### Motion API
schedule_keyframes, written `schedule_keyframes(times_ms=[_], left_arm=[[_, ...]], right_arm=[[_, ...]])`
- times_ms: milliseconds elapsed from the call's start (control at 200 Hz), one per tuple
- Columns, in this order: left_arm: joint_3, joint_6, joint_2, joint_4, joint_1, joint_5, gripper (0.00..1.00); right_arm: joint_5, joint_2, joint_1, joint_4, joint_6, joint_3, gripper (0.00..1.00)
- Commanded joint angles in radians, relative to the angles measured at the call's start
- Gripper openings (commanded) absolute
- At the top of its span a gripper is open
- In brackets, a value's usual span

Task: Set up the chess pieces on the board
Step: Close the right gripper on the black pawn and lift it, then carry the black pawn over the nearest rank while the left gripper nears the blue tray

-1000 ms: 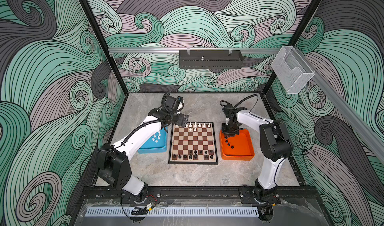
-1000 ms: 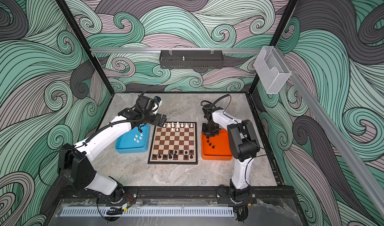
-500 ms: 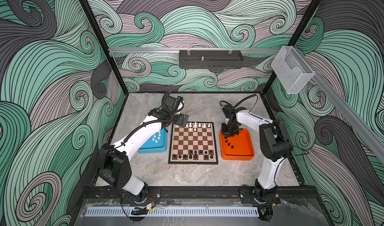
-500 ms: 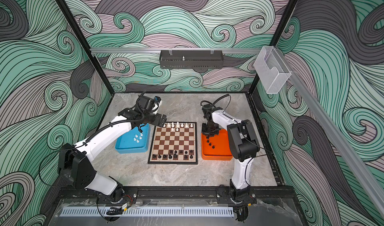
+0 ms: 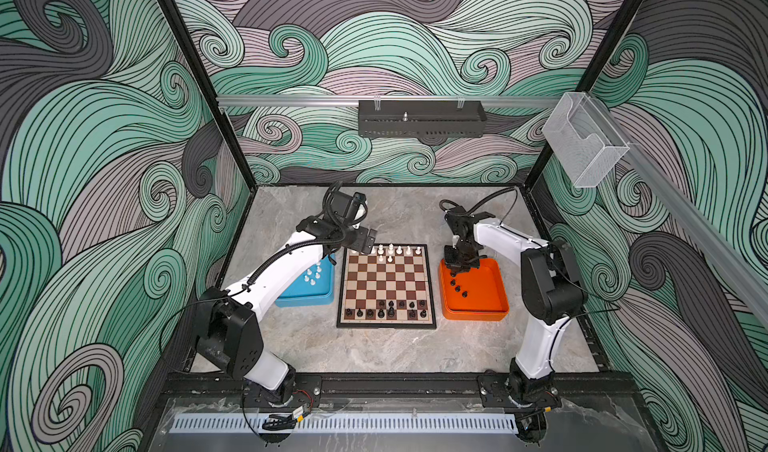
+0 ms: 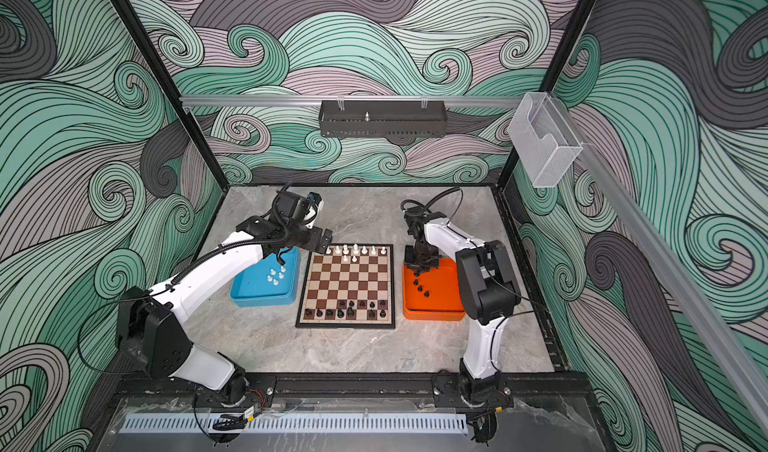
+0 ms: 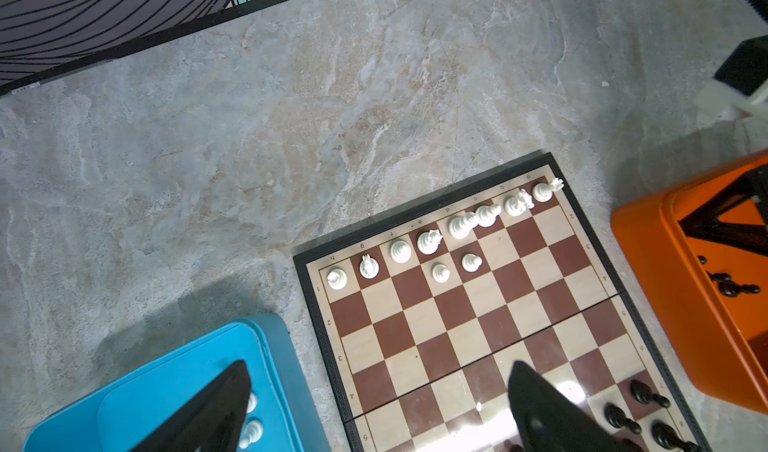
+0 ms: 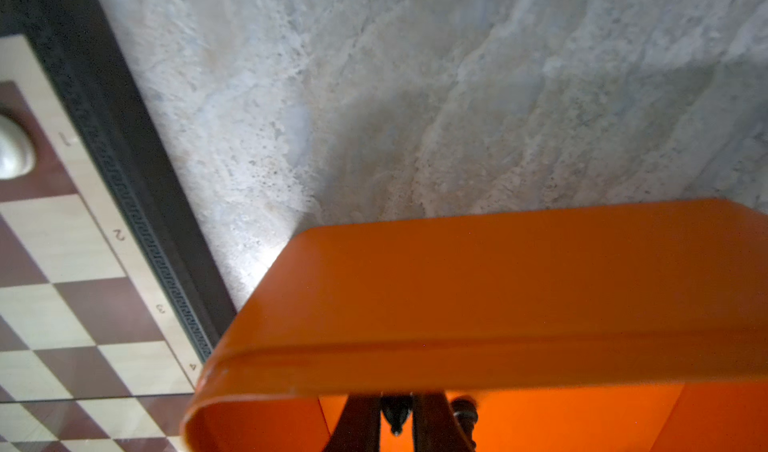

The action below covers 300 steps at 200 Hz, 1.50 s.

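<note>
One black chessman (image 8: 394, 410) pinched

Right gripper (image 8: 395, 425) nips it, tiny and glossy, inside the orange tray (image 8: 457, 296). Left gripper (image 7: 379, 371) hangs spread wide over blue tray (image 7: 166, 371) and brown-and-cream board (image 5: 386, 283); white chessmen (image 5: 390, 248) line its far edge, black chessmen (image 5: 391, 312) its near.

Only my right tool (image 8: 395, 406) has changed. Over the last second its fingers (image 8: 359, 425) have drawn closer together, low inside the orange tray (image 8: 457, 296), at the tray's corner nearest the white end of the board (image 8: 62, 263). They have come in against a small black chess piece (image 8: 395, 418), which now sits pinched between the two tips. In both top views the change is too small to make out; the right wrist view shows the grip.
</note>
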Motion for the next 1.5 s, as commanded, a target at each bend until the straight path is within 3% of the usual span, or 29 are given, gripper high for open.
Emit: schedule_keyframes(times_ms=[0,230,345,645,961,1181,1496], left_arm=[[0.035,-0.011,0.009,-0.031,-0.002,-0.058,0.99],[0.032,0.0,0.008,-0.025,0.007,-0.115,0.99],[0.044,-0.006,0.01,-0.028,0.061,-0.121,0.99],[0.047,-0.091,0.0,-0.024,0.289,-0.041,0.99],[0.044,-0.162,-0.002,-0.029,0.418,-0.018,0.99],[0.044,-0.189,0.007,-0.037,0.47,0.001,0.99],[0.044,-0.199,0.018,-0.034,0.477,0.035,0.98]], right_arm=[[0.033,-0.062,0.009,-0.061,-0.023,0.039,0.16],[0.045,-0.133,0.051,-0.129,-0.048,0.072,0.16],[0.037,-0.166,0.097,-0.161,-0.043,0.078,0.16],[0.008,-0.2,0.356,-0.181,0.048,0.101,0.16],[-0.005,-0.131,0.583,-0.177,0.136,0.147,0.16],[-0.012,-0.089,0.616,-0.144,0.153,0.115,0.16],[-0.045,-0.048,0.622,-0.115,0.169,0.086,0.16]])
